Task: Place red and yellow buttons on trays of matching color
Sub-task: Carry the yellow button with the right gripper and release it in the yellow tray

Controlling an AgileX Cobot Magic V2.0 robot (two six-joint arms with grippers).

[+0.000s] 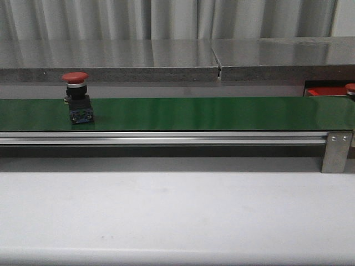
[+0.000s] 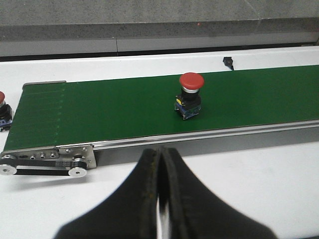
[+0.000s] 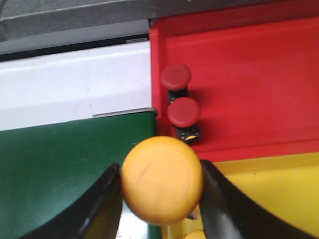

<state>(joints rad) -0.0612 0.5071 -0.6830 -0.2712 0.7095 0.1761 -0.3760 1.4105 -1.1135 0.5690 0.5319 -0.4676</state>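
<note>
Upright on the green belt (image 1: 194,113), toward its left end: a red button (image 1: 76,98), mushroom cap over a black-and-blue body, alone and untouched. Same button (image 2: 191,94) seen from the left wrist toward the belt's near edge, well apart from the left gripper (image 2: 160,199). Black fingers (image 2: 147,194) pressed together there, pinching nothing, poised over the white table (image 2: 259,184) on the near side of the belt's metal rail. Past the belt's end, at the picture's edge, part of another red cap (image 2: 1,97).

At the belt's right end, a sliver of red tray (image 1: 327,91) and one more red cap (image 1: 350,87), cut off by the frame.

From the right wrist: right gripper (image 3: 162,181) clamped on a yellow button (image 3: 162,179), a black finger (image 3: 219,204) against each side of the cap. Held above the spot where the belt's corner meets the trays. Red tray (image 3: 249,74) beyond, with two red buttons (image 3: 183,111) close together near its edge beside the belt. Yellow tray (image 3: 269,194) adjoining the red one, with part of another yellow piece (image 3: 194,234) visible beneath the gripper.
</note>
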